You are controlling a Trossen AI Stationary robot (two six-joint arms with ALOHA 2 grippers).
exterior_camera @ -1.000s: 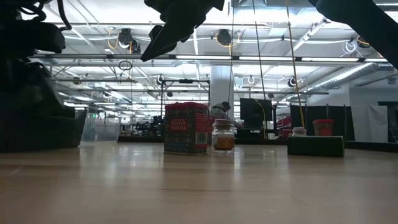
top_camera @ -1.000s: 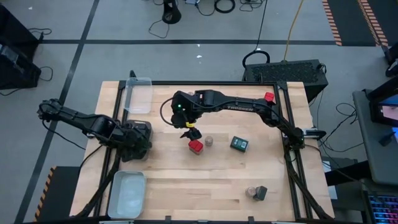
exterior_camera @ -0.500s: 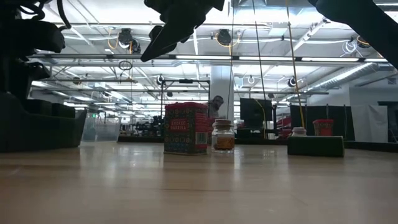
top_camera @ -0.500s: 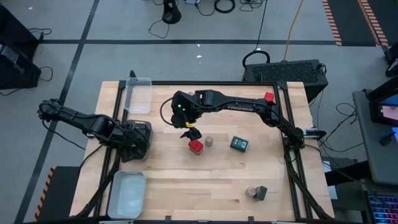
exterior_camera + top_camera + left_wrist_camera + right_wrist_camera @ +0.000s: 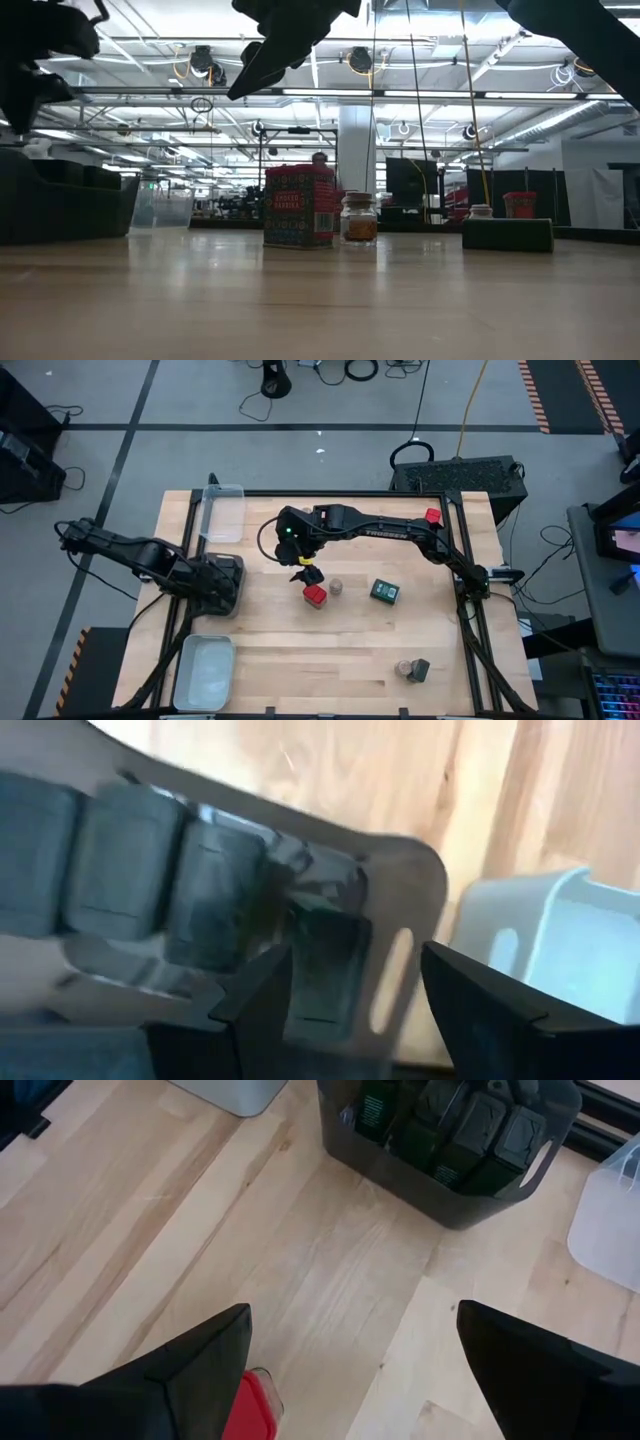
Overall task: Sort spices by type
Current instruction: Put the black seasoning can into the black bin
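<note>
The right hand [image 5: 309, 574] hangs open above the red tin [image 5: 315, 595], fingers spread wide, off to one side of it and not touching. A small jar [image 5: 336, 587] stands just beside the tin, and a dark tin [image 5: 385, 590] sits further along the counter [image 5: 330, 650]. Another jar [image 5: 404, 668] and dark tin [image 5: 419, 669] wait near the counter's front edge. The left hand [image 5: 222, 582] is open over the dark tray [image 5: 232, 563], where its wrist view shows dark tins [image 5: 130, 860] lined up inside. Only the low view shows the red tin's [image 5: 299, 206] printed label and the jar's orange contents. Clear trays [image 5: 222, 512] sit at the left corners.
</note>
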